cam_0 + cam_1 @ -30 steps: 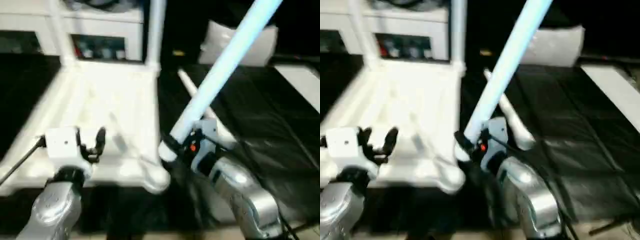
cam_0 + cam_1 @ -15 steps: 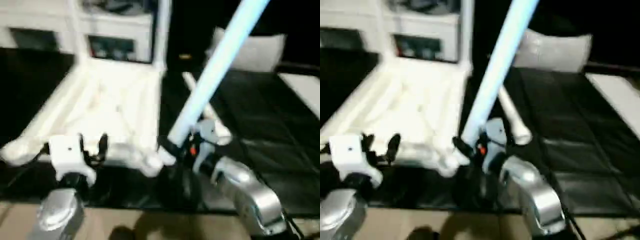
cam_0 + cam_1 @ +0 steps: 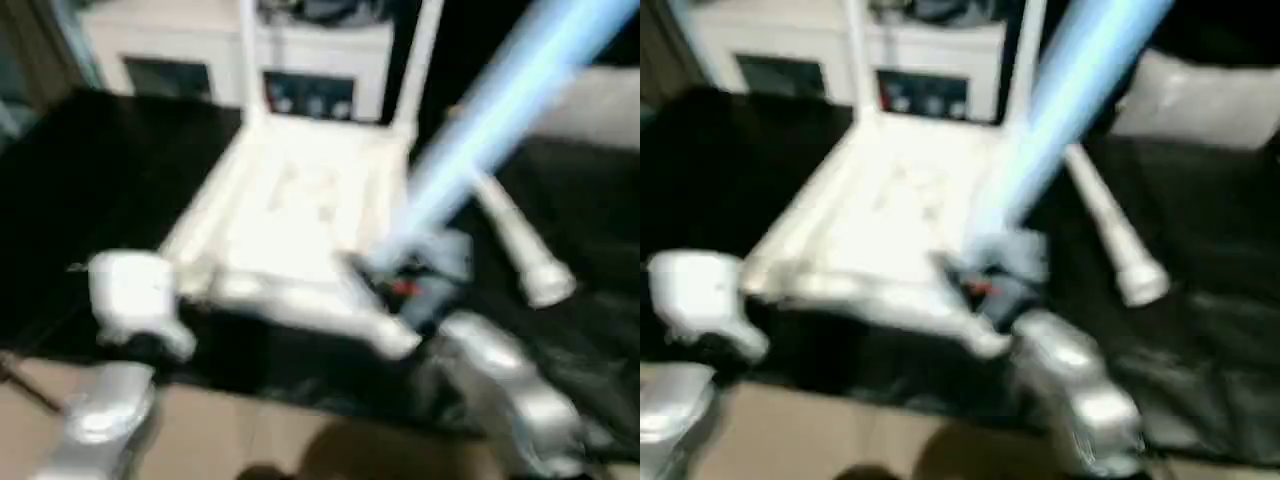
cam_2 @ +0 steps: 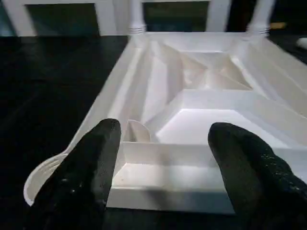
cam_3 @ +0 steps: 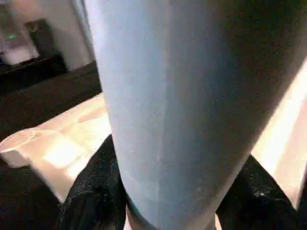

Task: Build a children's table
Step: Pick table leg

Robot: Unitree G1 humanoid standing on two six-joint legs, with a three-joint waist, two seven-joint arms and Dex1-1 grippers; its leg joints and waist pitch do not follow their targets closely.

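The black workbench (image 3: 110,170) carries the table top (image 3: 300,215), which lies upside down with its ribbed underside facing up. Two legs already stand upright in the far corner sockets: one far leg (image 3: 247,55) on the left and another far leg (image 3: 418,60) on the right. A loose leg (image 3: 515,240) lies flat on the mat, just beside the right edge of the top.

The right gripper (image 5: 168,211) holds a fourth leg (image 3: 500,115) near its lower end, and this leg tilts up and away to the right. Its fingers (image 5: 91,191) press against both sides of the tube, close to the near right corner socket (image 3: 395,340).

The left gripper (image 4: 165,158) is at the near edge of the top, and its jaws stand wide apart and hold nothing. The near left socket (image 4: 41,175) is just beside its finger.
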